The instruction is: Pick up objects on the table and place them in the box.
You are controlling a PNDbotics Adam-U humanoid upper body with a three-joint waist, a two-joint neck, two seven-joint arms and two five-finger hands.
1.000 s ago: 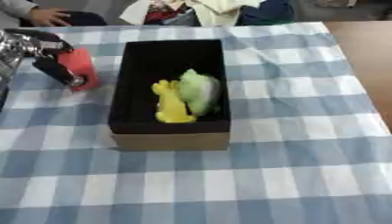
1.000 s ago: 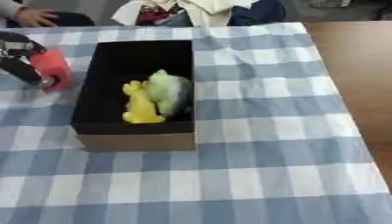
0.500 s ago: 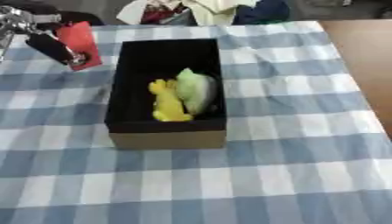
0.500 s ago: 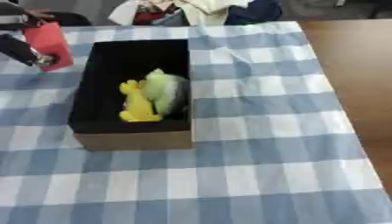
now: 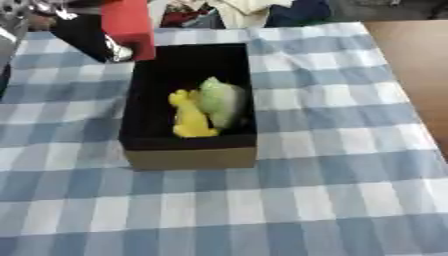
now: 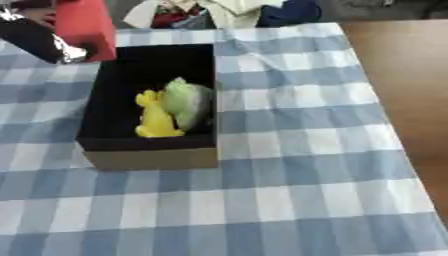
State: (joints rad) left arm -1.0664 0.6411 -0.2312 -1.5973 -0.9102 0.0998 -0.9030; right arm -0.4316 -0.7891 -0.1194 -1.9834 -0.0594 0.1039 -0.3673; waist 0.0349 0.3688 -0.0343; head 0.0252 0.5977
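My left hand (image 5: 83, 35) comes in at the upper left, shut on a red box-shaped object (image 5: 129, 24) that it holds in the air above the far left corner of the black box (image 5: 188, 157). The box is open at the top, with a brown cardboard front wall. Inside it lie a yellow toy (image 5: 188, 116) and a pale green object (image 5: 220, 100), side by side near the middle. My right hand shows in no view.
A blue and white checked cloth (image 5: 332, 190) covers the table. Bare brown tabletop (image 6: 402, 75) shows at the right. Clothing and people's things (image 6: 219, 10) crowd the far edge.
My left hand has lifted the red object off the cloth and carried it up and right, to above the box's far left corner. The camera has shifted a little.
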